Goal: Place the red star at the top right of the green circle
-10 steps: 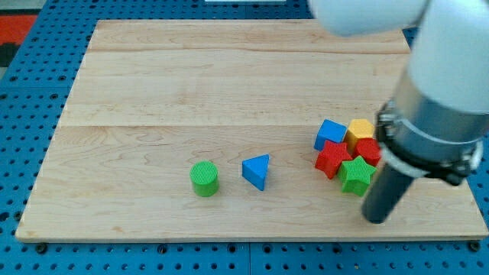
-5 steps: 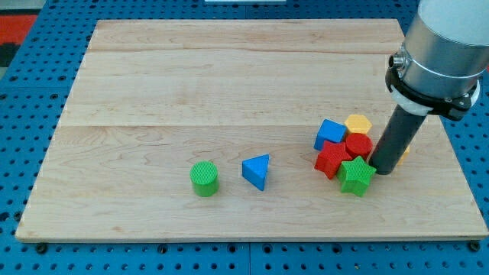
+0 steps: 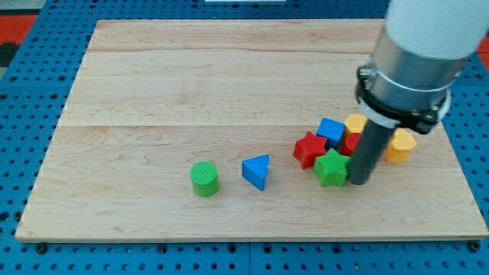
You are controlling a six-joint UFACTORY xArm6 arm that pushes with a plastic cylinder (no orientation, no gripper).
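Near the view's right side, my tip (image 3: 357, 182) now touches the green star (image 3: 332, 168); it has slid left since a moment ago. I have no claw, only a rod, so I hold nothing. The red star (image 3: 309, 149) moved left too and sits well apart from the green circle (image 3: 204, 179). The blue triangle (image 3: 257, 171) stayed between them. Lots of bare worktop (image 3: 191, 84) lies toward the top.
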